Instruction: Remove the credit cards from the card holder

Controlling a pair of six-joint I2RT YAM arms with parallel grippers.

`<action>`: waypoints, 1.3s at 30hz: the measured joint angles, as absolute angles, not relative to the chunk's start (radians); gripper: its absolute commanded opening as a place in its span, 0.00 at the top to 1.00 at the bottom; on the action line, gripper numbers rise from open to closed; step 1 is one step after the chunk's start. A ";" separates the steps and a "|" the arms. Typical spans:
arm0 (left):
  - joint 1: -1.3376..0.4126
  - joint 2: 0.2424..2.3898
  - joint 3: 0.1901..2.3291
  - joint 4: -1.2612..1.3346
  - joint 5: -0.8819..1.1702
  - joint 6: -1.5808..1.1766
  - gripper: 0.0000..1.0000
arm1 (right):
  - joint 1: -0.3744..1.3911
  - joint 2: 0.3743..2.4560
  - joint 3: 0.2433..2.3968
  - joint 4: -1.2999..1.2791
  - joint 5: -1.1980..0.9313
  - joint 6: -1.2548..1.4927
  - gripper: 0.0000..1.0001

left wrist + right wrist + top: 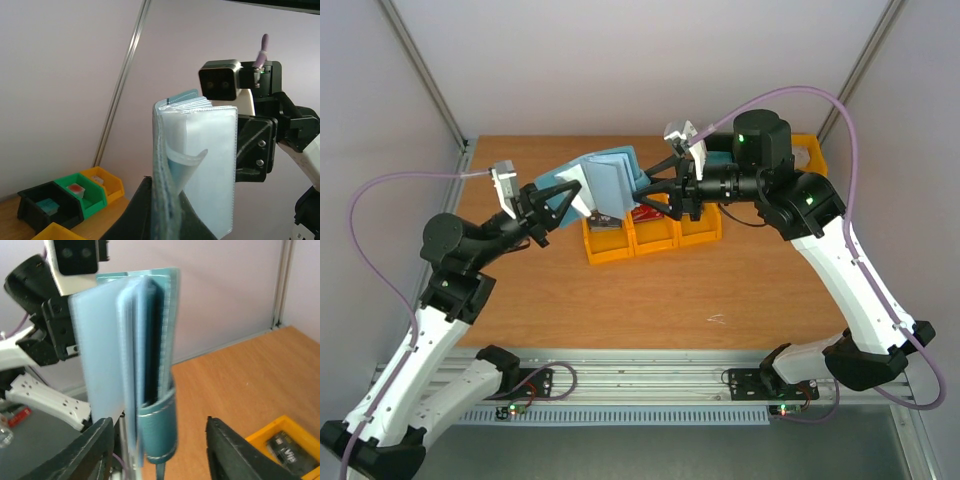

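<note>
The card holder (607, 177) is a blue folding wallet held upright in the air above the yellow bins. My left gripper (570, 196) is shut on its lower edge, and in the left wrist view the two dark fingers (165, 189) pinch it. Its clear plastic sleeves (210, 165) fan out, one curled over a pale blue layer. My right gripper (160, 450) stands open with the holder's strap end (159, 425) between its fingers, apart from the right finger (235, 450). A dark inner edge (157, 340) shows between the leaves. No credit cards are plainly seen in the holder.
Three yellow bins (650, 238) stand in a row under the holder; one holds something red (645, 212). A dark flat piece with pale lettering (281, 450) lies in a yellow bin. Black (47, 210), green (80, 195) and yellow (107, 182) bins stand by the wall.
</note>
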State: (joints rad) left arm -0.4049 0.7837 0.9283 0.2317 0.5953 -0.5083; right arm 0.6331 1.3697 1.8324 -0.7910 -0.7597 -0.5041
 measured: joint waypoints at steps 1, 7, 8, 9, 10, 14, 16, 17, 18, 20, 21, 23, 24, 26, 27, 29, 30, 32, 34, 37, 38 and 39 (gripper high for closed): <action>-0.405 0.786 0.933 0.229 0.598 -0.508 1.00 | 0.634 1.370 1.832 -0.788 -0.751 -0.498 0.54; -0.405 0.794 0.953 0.226 0.615 -0.505 1.00 | 0.635 1.370 1.832 -0.785 -0.714 -0.486 0.62; -0.405 0.797 0.955 0.227 0.619 -0.505 1.00 | 0.635 1.370 1.832 -0.785 -0.707 -0.485 0.62; -0.405 0.800 0.956 0.228 0.622 -0.505 1.00 | 0.635 1.370 1.832 -0.786 -0.700 -0.485 0.62; -0.405 0.802 0.956 0.228 0.624 -0.505 1.00 | 0.635 1.370 1.832 -0.786 -0.694 -0.485 0.61; -0.405 0.807 0.956 0.228 0.640 -0.504 1.00 | 0.636 1.370 1.832 -0.787 -0.682 -0.482 0.48; -0.405 0.805 0.956 0.229 0.648 -0.500 1.00 | 0.645 1.375 1.832 -0.786 -0.678 -0.481 0.40; -0.405 0.804 0.956 0.230 0.652 -0.497 1.00 | 0.654 1.380 1.834 -0.787 -0.677 -0.487 0.37; -0.405 0.804 0.955 0.230 0.655 -0.497 1.00 | 0.666 1.388 1.840 -0.789 -0.675 -0.488 0.34; -0.405 0.804 0.955 0.230 0.659 -0.494 1.00 | 0.694 1.411 1.861 -0.795 -0.667 -0.496 0.29; -0.405 0.802 0.955 0.230 0.660 -0.493 1.00 | 0.713 1.425 1.871 -0.794 -0.663 -0.501 0.27; -0.405 0.796 0.955 0.230 0.662 -0.493 1.00 | 0.740 1.439 1.879 -0.793 -0.655 -0.505 0.26; -0.405 0.791 0.954 0.230 0.662 -0.493 1.00 | 0.754 1.444 1.879 -0.793 -0.646 -0.506 0.26; -0.405 0.783 0.951 0.232 0.663 -0.492 1.00 | 0.776 1.452 1.880 -0.792 -0.628 -0.504 0.27; -0.405 0.778 0.949 0.231 0.663 -0.490 1.00 | 0.788 1.457 1.880 -0.787 -0.613 -0.500 0.28; -0.403 0.772 0.943 0.231 0.665 -0.489 1.00 | 0.802 1.464 1.887 -0.778 -0.583 -0.493 0.33; -0.402 0.770 0.941 0.232 0.667 -0.487 1.00 | 0.810 1.470 1.895 -0.776 -0.562 -0.488 0.35; -0.401 0.766 0.937 0.232 0.673 -0.484 1.00 | 0.823 1.481 1.908 -0.770 -0.517 -0.480 0.42; -0.400 0.762 0.932 0.236 0.679 -0.481 1.00 | 0.833 1.489 1.916 -0.767 -0.477 -0.465 0.43; -0.400 0.749 0.915 0.239 0.683 -0.478 1.00 | 0.840 1.510 1.942 -0.773 -0.451 -0.443 0.45; -0.400 0.744 0.909 0.240 0.681 -0.477 1.00 | 0.842 1.526 1.967 -0.782 -0.447 -0.437 0.47; -0.399 0.742 0.905 0.242 0.677 -0.476 1.00 | 0.844 1.542 1.988 -0.793 -0.443 -0.431 0.50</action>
